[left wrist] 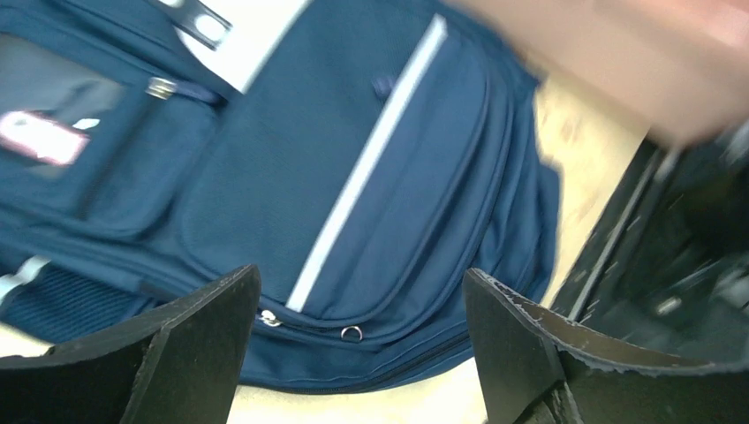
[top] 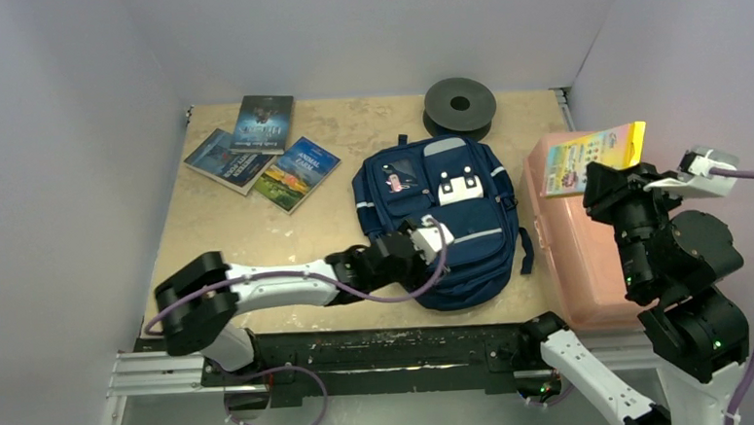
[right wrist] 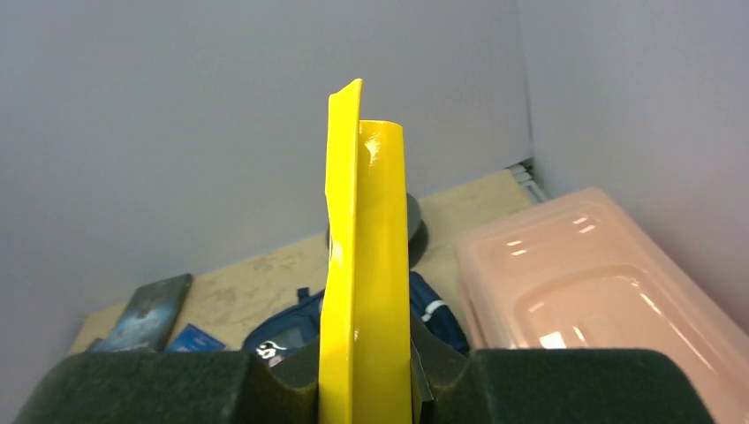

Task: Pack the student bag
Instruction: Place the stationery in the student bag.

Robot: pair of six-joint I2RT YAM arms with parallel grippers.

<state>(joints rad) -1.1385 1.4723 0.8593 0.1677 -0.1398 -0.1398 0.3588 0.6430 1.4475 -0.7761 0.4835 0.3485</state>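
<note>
Three books (top: 258, 152) lie left of the student bag (top: 478, 266), which rests flat, front up. Over its front pocket, the left gripper (left wrist: 360, 272) is spread and empty. The zips look closed, so a missed pull leaves no opening. Right of the bag, above a pink box (top: 575, 261), the right gripper (right wrist: 366, 380) pinches a yellow booklet (top: 594, 159), which may slip.
</note>
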